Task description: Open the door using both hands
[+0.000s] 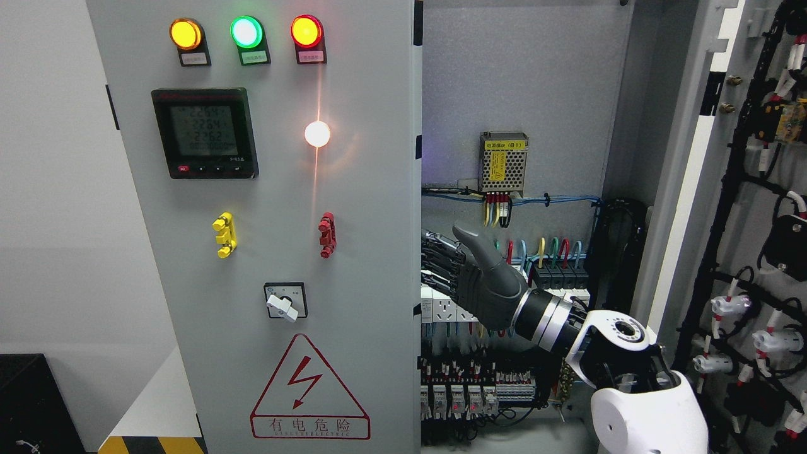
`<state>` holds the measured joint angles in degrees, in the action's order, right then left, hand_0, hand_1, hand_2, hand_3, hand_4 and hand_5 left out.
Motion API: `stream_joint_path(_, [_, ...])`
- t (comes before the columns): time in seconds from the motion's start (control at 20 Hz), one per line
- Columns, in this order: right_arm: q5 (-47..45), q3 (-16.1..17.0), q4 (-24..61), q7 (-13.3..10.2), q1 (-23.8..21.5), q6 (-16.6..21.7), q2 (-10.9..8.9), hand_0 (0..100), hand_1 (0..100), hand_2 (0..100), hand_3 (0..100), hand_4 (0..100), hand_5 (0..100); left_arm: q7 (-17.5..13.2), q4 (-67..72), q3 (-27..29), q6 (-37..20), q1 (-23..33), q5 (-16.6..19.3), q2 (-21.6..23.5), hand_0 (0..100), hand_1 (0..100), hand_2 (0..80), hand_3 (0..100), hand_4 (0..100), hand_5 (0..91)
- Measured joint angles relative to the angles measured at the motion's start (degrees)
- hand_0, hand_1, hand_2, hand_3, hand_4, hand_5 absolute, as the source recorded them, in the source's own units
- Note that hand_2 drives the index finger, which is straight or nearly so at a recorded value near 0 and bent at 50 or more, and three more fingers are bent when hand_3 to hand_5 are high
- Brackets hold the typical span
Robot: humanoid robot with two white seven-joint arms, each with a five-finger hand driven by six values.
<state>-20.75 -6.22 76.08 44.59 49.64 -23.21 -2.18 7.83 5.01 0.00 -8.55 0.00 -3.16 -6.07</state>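
The cabinet's left door (353,252) fills the middle of the head view, carrying three lit lamps, a meter (205,133) and a rotary switch (285,301). At the far right the right door (706,189) is swung wide open, with wiring on its inside. My right arm comes in from the lower right. My right hand (441,268) is at the left door's free edge. Its fingers (441,258) hook behind that edge with the tips hidden, and the thumb sticks up free. My left arm does not show.
Inside the open cabinet are a power supply (503,162), coloured wires, and terminal rows (479,384) just behind my hand. A black box (31,403) sits at the lower left beside a yellow-black striped edge (151,444). A white wall lies to the left.
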Motion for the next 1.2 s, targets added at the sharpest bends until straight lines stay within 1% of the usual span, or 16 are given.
stream_joint_path(1.2, [0.1, -0.7, 0.1, 0.2, 0.1, 0.0, -0.05, 19, 0, 0, 0, 0, 0, 0.0, 0.0, 0.0, 0.0, 0.0, 0.0, 0.0, 0, 0, 0.0, 0, 0, 0.0])
